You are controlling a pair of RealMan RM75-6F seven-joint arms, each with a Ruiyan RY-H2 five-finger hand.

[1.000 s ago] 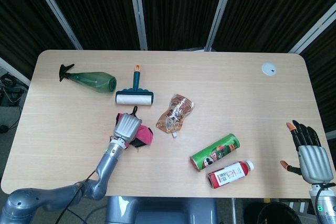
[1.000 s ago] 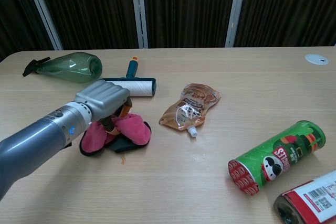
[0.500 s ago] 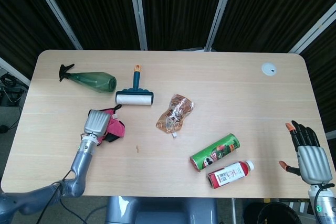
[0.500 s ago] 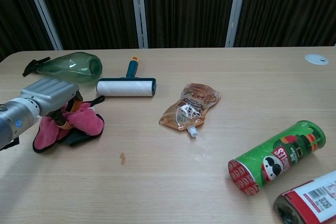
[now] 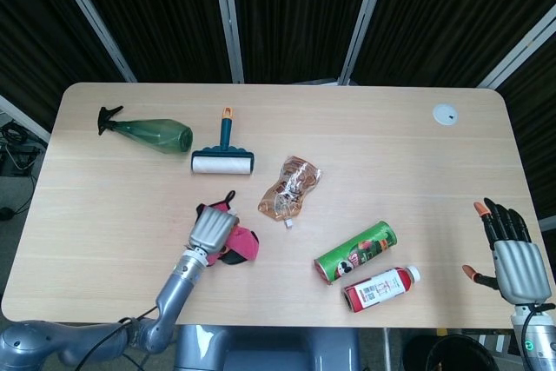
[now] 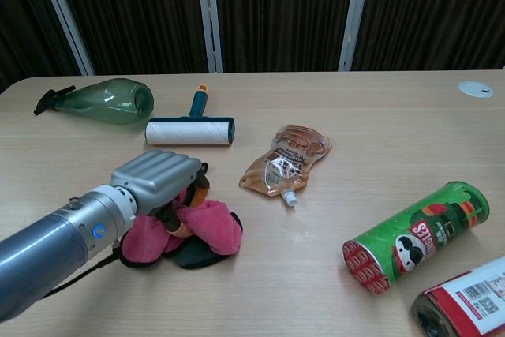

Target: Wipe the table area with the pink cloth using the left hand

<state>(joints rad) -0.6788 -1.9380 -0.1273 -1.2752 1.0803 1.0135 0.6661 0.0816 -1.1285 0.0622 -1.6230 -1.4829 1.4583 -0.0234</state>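
The pink cloth (image 5: 241, 244) (image 6: 209, 225) lies bunched on the wooden table (image 5: 391, 162), left of centre and near the front edge. My left hand (image 5: 212, 229) (image 6: 160, 181) lies on top of it, fingers curled down into the folds, holding it against the table. A black strap of the cloth sticks out behind the hand. My right hand (image 5: 511, 251) hangs off the table's front right corner, fingers apart and holding nothing; the chest view does not show it.
A lint roller (image 5: 223, 158) (image 6: 190, 130) and a green spray bottle (image 5: 148, 133) (image 6: 95, 101) lie behind the cloth. A brown pouch (image 5: 290, 188) (image 6: 286, 159) sits just right of it. A green chips can (image 5: 355, 253) (image 6: 417, 235) and a red bottle (image 5: 379, 288) (image 6: 463, 300) lie front right. White disc (image 5: 445, 114).
My left hand has dragged the pink cloth from the left side back rightward and nearer the front edge, over the spot where a small brown speck lay. The right hand has stayed still.
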